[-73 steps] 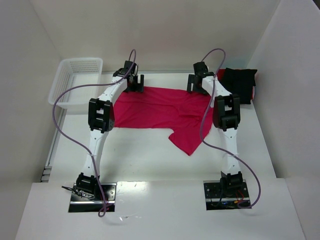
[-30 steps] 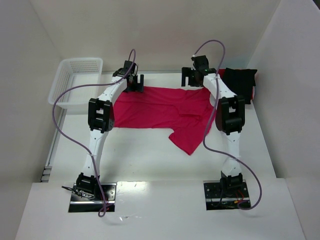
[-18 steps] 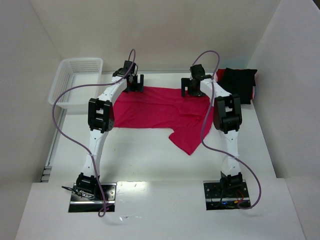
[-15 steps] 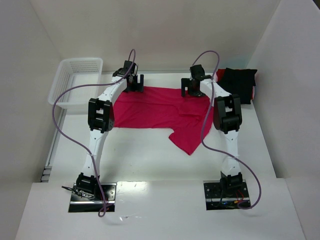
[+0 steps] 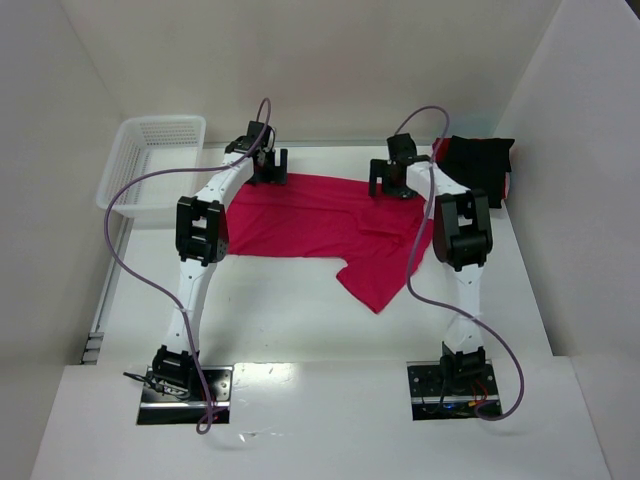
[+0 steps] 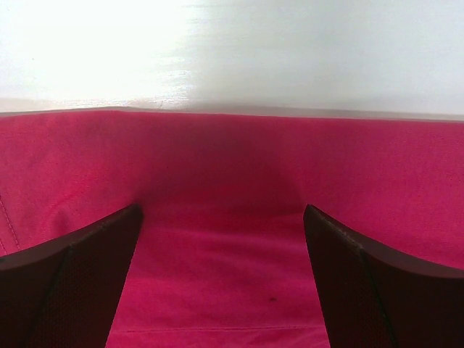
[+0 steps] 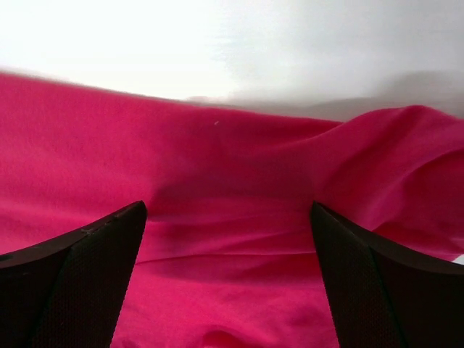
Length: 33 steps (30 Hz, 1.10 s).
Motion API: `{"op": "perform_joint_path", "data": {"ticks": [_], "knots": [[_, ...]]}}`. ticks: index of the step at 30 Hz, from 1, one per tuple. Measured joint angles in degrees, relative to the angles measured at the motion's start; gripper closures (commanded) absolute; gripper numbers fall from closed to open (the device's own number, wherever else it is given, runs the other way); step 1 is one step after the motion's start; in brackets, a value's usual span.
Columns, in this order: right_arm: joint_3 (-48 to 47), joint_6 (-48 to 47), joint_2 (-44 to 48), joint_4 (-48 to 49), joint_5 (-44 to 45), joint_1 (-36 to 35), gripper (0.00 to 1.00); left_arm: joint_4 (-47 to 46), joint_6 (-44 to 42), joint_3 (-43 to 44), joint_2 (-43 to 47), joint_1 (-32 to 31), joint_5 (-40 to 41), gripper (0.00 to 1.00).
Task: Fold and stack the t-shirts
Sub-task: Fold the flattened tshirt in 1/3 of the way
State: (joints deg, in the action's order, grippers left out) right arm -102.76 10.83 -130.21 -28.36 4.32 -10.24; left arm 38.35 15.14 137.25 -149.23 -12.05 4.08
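- The red shirt (image 5: 320, 225) lies spread out on the white table (image 5: 280, 320). Its far edge runs fairly straight from side to side.
- One part of the red shirt, a pointed flap (image 5: 375, 280), juts toward the arm bases from its near right side.
- The left gripper (image 5: 268, 170) is over the red shirt's far left corner, pointing down at the cloth.
- In the left wrist view its two dark fingers (image 6: 72, 290) stand wide apart, with flat red cloth between them and nothing pinched. The shirt's far hem and bare table lie just beyond.
- The right gripper (image 5: 392, 182) is over the red shirt's far edge, toward its right end.
- Its fingers (image 7: 72, 283) are also spread wide, with only red cloth between them and none of it gripped. Whether the tips touch the fabric cannot be told.
- In the right wrist view the cloth is lightly creased and rises in a soft hump to the right of the fingers.
- The black shirt (image 5: 478, 165) sits bunched up just beyond the red shirt's far right corner, by the side wall.
- A white mesh basket (image 5: 115, 170) stands just to the left of the red shirt, past its far left corner.
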Motion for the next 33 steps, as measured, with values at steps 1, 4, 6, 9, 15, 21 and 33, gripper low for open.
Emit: {"op": "perform_joint_path", "data": {"ticks": [1, 4, 6, 9, 15, 21, 33], "knots": [[-0.04, 0.5, 0.04, 0.07, -0.31, 0.39, 0.01, 0.0, 0.0, 0.0, 0.0, 0.02, -0.04, 0.0], [-0.81, 1.44, 0.07, -0.11, -0.63, 1.22, 0.01, 0.0, -0.02, 0.0, 0.0, 0.02, -0.13, 0.0], [-2.08, 1.68, -0.07, -0.66, -0.59, 1.68, 0.01, 0.0, -0.02, 0.0, 0.0, 0.02, -0.15, 0.0], [-6.54, 1.7, -1.16, -2.03, -0.2, 1.97, 0.01, 0.0, -0.02, 0.0, 0.0, 0.02, -0.15, 0.0], [-12.44, 0.94, -3.69, -2.73, 1.01, 2.14, 0.01, 0.0, -0.02, 0.0, 0.0, 0.02, -0.15, 0.0], [-11.39, 0.61, -5.88, -4.52, 1.73, 2.14, 0.01, 0.0, 0.0, 0.0, 0.0, 0.2, -0.39, 0.0], [-7.08, 0.28, -4.44, -3.74, 4.42, 1.49, 0.01, 0.0, 0.0, 0.0, 0.0, 0.26, -0.61, 0.0]]}}
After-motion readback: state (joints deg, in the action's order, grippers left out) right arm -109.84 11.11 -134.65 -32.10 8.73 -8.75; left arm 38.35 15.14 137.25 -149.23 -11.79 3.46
